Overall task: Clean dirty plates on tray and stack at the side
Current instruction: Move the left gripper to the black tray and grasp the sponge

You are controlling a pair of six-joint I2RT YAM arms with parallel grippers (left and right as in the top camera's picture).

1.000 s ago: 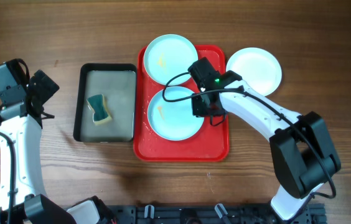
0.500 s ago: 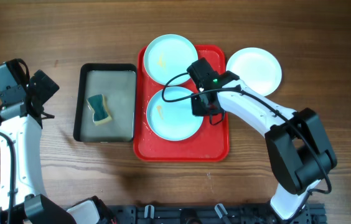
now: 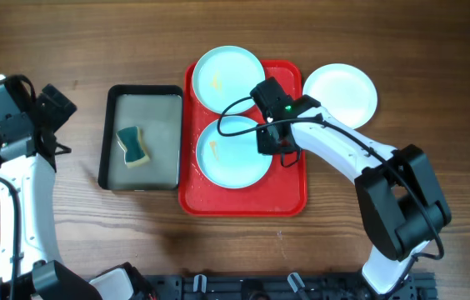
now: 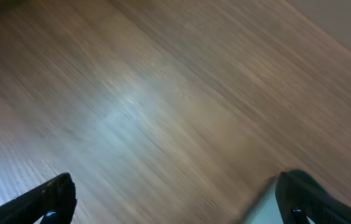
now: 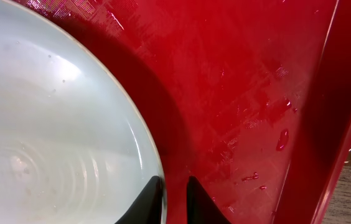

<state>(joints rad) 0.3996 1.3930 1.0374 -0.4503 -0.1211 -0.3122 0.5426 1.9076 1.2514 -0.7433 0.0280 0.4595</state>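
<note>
On the red tray [image 3: 289, 196] the far mint plate [image 3: 228, 75] and near mint plate [image 3: 231, 158] show yellow smears [image 3: 216, 82]; the white plate [image 3: 340, 93] sits on the counter [image 3: 343, 242], right. The right hand [image 5: 172, 196] pinches the near one's rim; the left hand [image 4: 175, 199] hangs wide.

Red tray [image 3: 289, 200]: wet, flat on table [image 3: 135, 242]. Far mint plate [image 3: 228, 77] overlaps its far rim, yellow smear. Near mint plate [image 3: 231, 154] lies mid-tray, small smear. White plate [image 3: 340, 94] rests on the wood, just right of tray.

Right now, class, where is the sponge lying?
In the overhead view the sponge lies inside the black-rimmed tray, which sits just left of the red tray.
</note>
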